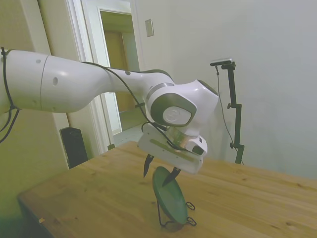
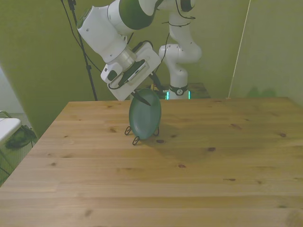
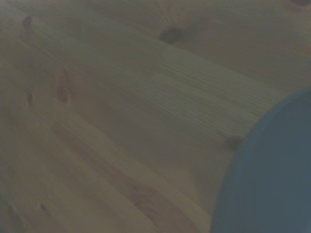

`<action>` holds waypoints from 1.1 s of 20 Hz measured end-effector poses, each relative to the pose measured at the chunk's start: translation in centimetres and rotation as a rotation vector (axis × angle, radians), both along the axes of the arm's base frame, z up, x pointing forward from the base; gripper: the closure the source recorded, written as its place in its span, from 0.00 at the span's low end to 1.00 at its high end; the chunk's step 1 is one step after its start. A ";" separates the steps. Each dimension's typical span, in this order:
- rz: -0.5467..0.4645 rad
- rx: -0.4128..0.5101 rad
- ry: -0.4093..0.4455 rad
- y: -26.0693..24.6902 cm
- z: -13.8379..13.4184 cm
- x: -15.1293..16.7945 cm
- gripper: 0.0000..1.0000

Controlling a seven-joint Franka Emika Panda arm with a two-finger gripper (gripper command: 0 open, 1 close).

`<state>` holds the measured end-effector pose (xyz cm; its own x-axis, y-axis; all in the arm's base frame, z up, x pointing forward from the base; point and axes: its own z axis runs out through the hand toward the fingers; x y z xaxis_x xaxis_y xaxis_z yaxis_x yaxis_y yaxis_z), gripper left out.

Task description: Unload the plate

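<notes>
Tool straddling the plate's top rim, not yet clamped

On the worktop (image 2: 199,179) the plate (image 1: 170,198) stands near upright in a wire stand (image 1: 188,214), so its rim is the part offered; the tool (image 1: 161,171) sits just above it, fingers apart either side, tilted to match the plate's lean.

The worktop (image 2: 213,179) beneath me is pale wood, planked, with dark knots and a smooth, faintly satin finish. The plate (image 2: 145,118) looks matte dark teal-green, smooth-faced, without glare. The stand (image 1: 188,214) holding it is thin black wire. My arm's shell (image 1: 74,84) is glossy white plastic, my fingers (image 1: 147,166) dull black.
</notes>
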<state>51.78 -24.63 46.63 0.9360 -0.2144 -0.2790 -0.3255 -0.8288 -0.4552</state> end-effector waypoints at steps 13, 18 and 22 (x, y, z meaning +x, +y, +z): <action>0.001 -0.001 -0.010 0.1 0.9 -0.3 1.00; -0.006 -0.005 -0.020 -0.2 1.6 -0.7 1.00; -0.020 -0.009 -0.025 -0.9 1.9 -1.0 1.00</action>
<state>50.76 -25.56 48.48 0.9381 -0.2359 -0.2536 -0.3309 -0.8264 -0.4556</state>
